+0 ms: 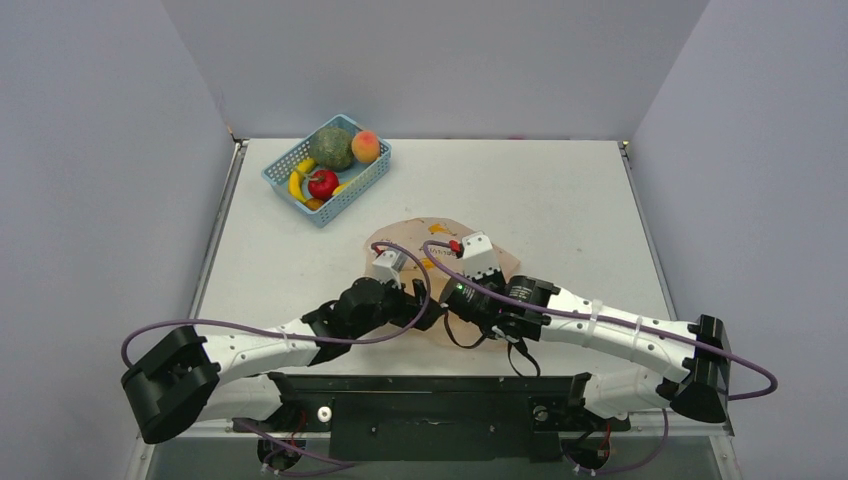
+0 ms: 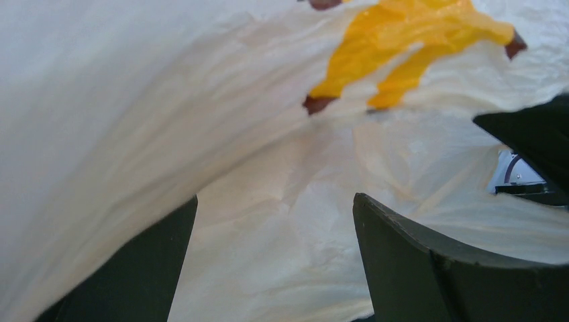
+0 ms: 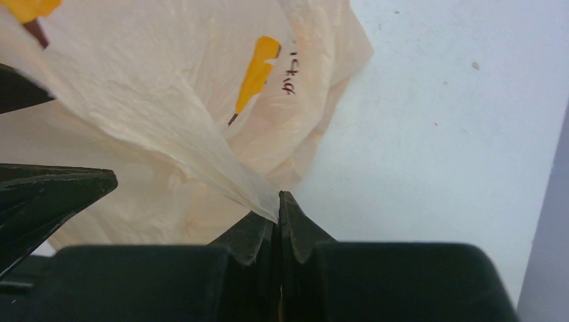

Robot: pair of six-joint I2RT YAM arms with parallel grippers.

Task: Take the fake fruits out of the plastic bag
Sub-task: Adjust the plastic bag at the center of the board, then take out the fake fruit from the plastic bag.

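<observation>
Little looks done: the right gripper pinches a bag fold, the left gripper gapes around film; fruits sit in the blue basket.

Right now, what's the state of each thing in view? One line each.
plastic bag: crumpled on the table, one fold pulled taut.
right gripper: shut on that fold.
left gripper: open, bag film filling its view.
blue basket: upright, holds green ball, red apple and more.

A white table carries two things. A plastic bag lies crumpled near the middle. A blue basket sits behind the bag, to its left.
</observation>
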